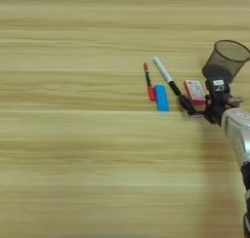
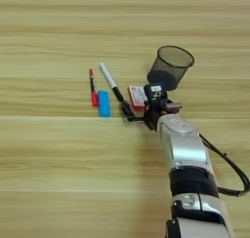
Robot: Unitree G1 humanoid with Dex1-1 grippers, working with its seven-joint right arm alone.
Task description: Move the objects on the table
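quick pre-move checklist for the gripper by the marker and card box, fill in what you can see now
1. Right gripper close to the marker's black cap end: ok.
2. Finger state: cannot tell.
3. White marker lying flat and free: ok.
4. Red-and-white card box apart from the arm: not ok, wrist sits against it.
5. Red pen and blue block left of the gripper, out of its way: ok.
6. Black mesh cup upright behind the wrist: ok.
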